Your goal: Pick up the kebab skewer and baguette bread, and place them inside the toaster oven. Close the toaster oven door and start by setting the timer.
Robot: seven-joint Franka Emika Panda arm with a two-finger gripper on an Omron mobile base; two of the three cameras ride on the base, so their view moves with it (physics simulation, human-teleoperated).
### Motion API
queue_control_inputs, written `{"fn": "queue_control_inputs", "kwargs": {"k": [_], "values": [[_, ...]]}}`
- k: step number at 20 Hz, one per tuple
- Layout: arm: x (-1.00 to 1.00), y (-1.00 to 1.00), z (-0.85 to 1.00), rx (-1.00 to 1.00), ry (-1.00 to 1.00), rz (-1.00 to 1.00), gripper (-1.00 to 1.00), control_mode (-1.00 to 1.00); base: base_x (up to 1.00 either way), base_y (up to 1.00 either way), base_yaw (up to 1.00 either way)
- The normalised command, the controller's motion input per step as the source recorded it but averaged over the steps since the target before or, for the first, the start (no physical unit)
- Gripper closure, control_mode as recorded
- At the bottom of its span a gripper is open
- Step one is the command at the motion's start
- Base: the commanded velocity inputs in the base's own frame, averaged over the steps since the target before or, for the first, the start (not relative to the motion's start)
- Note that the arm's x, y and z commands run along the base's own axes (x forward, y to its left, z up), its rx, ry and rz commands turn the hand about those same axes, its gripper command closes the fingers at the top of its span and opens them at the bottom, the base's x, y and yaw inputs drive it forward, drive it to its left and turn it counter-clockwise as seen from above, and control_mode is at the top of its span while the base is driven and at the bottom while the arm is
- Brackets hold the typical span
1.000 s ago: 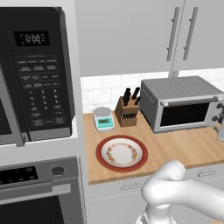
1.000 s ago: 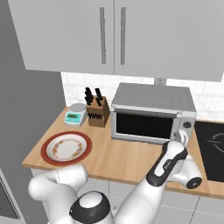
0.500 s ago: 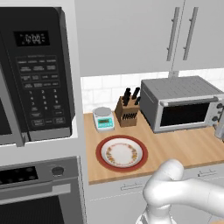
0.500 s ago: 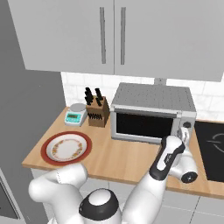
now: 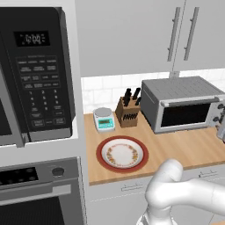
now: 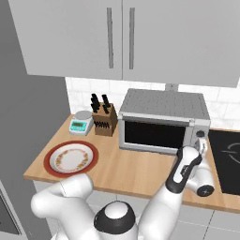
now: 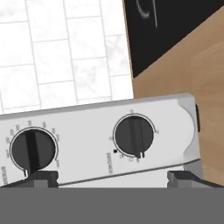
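Observation:
The toaster oven (image 5: 182,94) (image 6: 161,105) stands at the back of the counter with its dark glass door (image 5: 184,115) (image 6: 152,135) shut. My gripper (image 6: 201,144) (image 5: 221,130) (image 7: 113,177) hovers right in front of the oven's control panel at its right end. In the hand view the panel lies sideways with two dark knobs (image 7: 133,135) (image 7: 33,148), and my fingertips (image 7: 41,177) stand wide apart, open, with nothing between them. One knob sits between and just beyond the fingers. The kebab skewer and the baguette bread are hidden from view.
A red-rimmed plate (image 5: 102,165) (image 6: 50,168) lies bare at the counter's front left. A knife block (image 5: 128,112) (image 6: 104,121) and a small scale (image 5: 104,118) (image 6: 80,123) stand left of the oven. A black cooktop (image 6: 227,159) (image 7: 166,26) lies to the right, a black microwave (image 5: 35,79) to the left.
My hand has risen a little and come closer to the knobs at the oven's right end. The oven, the plate and the base have not moved.

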Motion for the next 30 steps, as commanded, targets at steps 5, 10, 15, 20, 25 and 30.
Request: {"fn": "queue_control_inputs", "kwargs": {"k": [5,10,15,20,25,30], "values": [[0.01,-0.13,-0.13,0.0,0.0,0.0,-1.0,-1.0,0.0,0.0,0.0],[0.03,0.04,-0.1,0.0,0.0,0.0,-1.0,-1.0,0.0,0.0,0.0],[0.15,0.07,-0.04,0.0,0.0,0.0,-1.0,-1.0,0.0,0.0,0.0],[0.33,0.0,-0.07,0.0,0.0,-0.02,-1.0,-1.0,0.0,0.0,0.0],[0.24,-0.09,-0.18,0.0,0.0,-0.04,-1.0,-1.0,0.0,0.0,0.0],[0.19,-0.22,-0.15,0.0,0.0,-0.03,-1.0,-1.0,0.0,0.0,0.0]]}}
